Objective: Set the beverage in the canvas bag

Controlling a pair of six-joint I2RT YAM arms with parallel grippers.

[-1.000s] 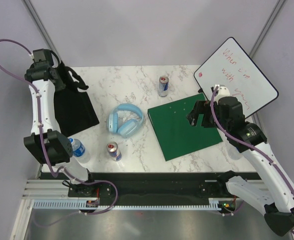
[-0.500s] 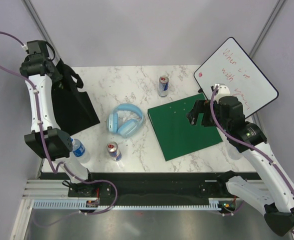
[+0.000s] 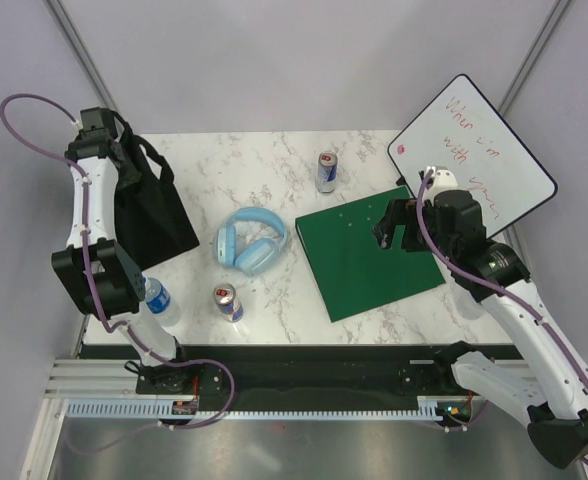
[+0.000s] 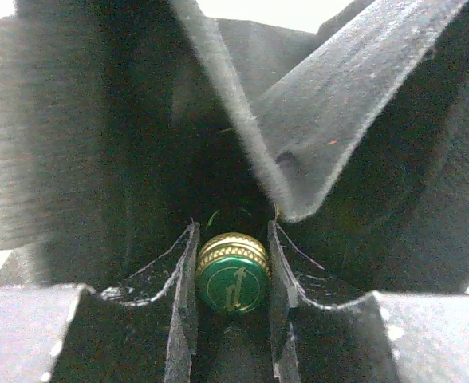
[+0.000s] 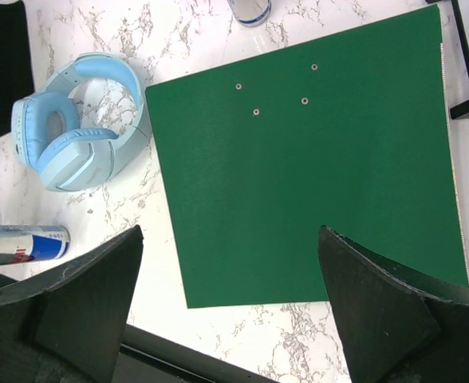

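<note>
Where my left arm (image 3: 82,210) stands: it rises from its base at the near left and reaches to the far left corner of the table (image 3: 244,160), wrist bent down over the top of the bag (image 3: 152,215).
Left gripper (image 4: 231,233): clenched on the bottle (image 4: 233,283), one finger (image 4: 183,275) pressed to each side of its neck.
Bottle: I see only its green cap with a gold rim, end-on between my fingers. Black cloth folds close around it and a strap crosses above. The body is hidden, and I cannot tell how deep in the bag it sits.
Bag: slumped at the left edge of the table, handles up under my wrist.
Right arm (image 3: 494,270): bent over the right side, wrist looking down on the green board (image 5: 314,159).
Right gripper (image 5: 230,235): released, fingers spread wide, holding nothing, above the board.
Since half a second ago: my left wrist was higher and nearer the left wall. It has swung back inward and down onto the bag's mouth, and my cable loop has shifted with it.
Unchanged: right arm, headphones (image 3: 251,240), far can (image 3: 326,172), near can (image 3: 228,300), water bottle (image 3: 157,298) and whiteboard (image 3: 471,150).
</note>
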